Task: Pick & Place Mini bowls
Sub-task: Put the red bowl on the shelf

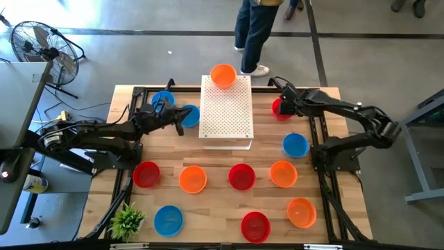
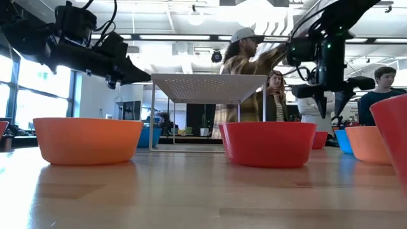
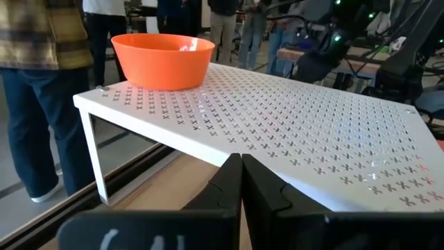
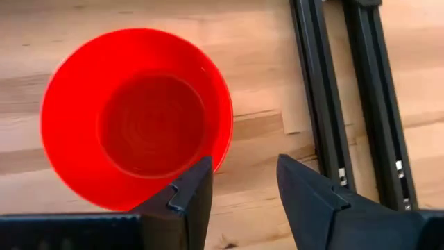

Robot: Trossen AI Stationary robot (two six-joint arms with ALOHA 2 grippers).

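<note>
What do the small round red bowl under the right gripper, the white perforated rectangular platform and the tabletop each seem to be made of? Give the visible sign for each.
Small round red bowl: probably plastic; even colour, smooth, slightly glossy.
White perforated rectangular platform: looks like thin painted sheet metal; regular punched holes, thin edge, soft sheen.
Tabletop: wood, with visible planks and grain.

No legible text or labels.

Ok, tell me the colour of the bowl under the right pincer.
Red: the bowl below the open right pincer shows best in the right wrist view.
</note>
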